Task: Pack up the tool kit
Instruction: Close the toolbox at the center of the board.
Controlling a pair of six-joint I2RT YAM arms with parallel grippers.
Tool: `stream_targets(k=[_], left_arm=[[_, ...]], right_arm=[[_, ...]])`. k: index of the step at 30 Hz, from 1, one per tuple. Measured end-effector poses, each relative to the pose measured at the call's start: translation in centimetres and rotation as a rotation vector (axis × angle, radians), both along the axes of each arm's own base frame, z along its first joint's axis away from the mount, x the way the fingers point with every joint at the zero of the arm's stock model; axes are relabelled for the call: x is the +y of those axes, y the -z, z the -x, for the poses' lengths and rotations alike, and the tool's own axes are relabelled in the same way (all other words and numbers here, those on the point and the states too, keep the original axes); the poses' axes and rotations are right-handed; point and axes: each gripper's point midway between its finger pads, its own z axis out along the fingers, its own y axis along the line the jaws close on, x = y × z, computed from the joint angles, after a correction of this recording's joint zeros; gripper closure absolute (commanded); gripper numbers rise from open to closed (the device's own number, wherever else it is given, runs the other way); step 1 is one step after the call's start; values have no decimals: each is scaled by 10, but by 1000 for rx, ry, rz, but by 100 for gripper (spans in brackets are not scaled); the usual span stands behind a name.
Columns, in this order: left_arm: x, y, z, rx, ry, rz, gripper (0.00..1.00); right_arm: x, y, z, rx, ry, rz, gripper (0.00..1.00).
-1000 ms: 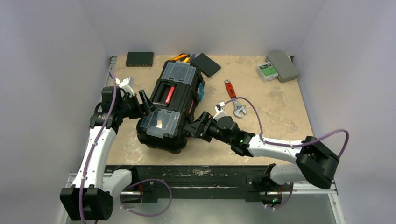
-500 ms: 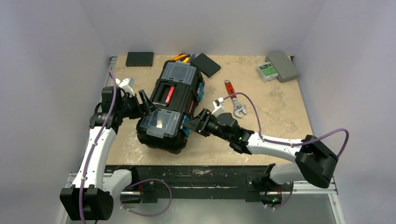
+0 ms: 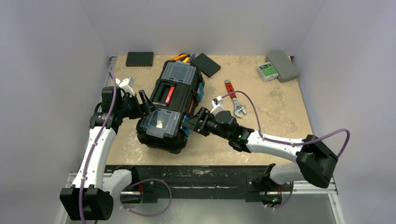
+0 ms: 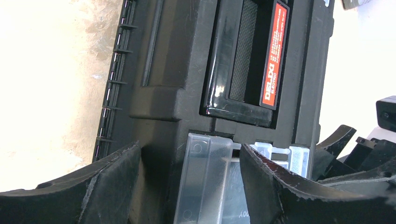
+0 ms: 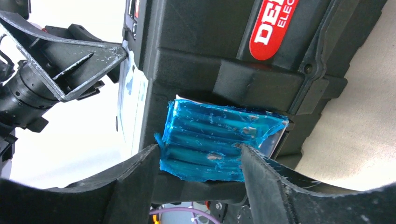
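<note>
The toolbox (image 3: pixel 170 105) sits left of centre on the surface (image 3: pixel 275 107). The left gripper (image 4: pixel 189 154), jaws spread wide, stands at its left flank by a clear lid (image 4: pixel 205 182). The right gripper (image 5: pixel 198 151), jaws also apart, straddles the blue latch (image 5: pixel 219 140). The step in hand is probably working that latch. With the wrench (image 3: pixel 235 101) lying outside, right of the box, the next move likely calls for freeing the latch cleanly.

the black toolbox (image 3: pixel 173 105) lies slantwise across the table's left middle, hemmed by the left gripper (image 3: pixel 144 104) on its left side and the right gripper (image 3: pixel 193 122) on its right, a wrench (image 3: pixel 235 102) just beyond, while bare tabletop (image 3: pixel 275 112) lies open farther right.
</note>
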Motion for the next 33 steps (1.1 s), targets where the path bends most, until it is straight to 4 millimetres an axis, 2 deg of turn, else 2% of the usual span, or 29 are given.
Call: stream_targets(k=[2, 5, 13, 23, 33], left_arm=[[0, 0, 0, 0, 0, 0, 27], [1, 0, 0, -2, -2, -5, 27], [6, 0, -5, -16, -25, -27, 27], [7, 0, -6, -20, -29, -34, 27], [7, 0, -6, -21, -29, -34, 27]], right_arm=[[2, -1, 1, 7, -11, 17, 32], [6, -1, 0, 18, -24, 38, 35], [11, 5, -1, 43, -41, 36, 50], [13, 3, -2, 70, -34, 48, 47], [13, 3, -4, 109, -27, 100, 49]])
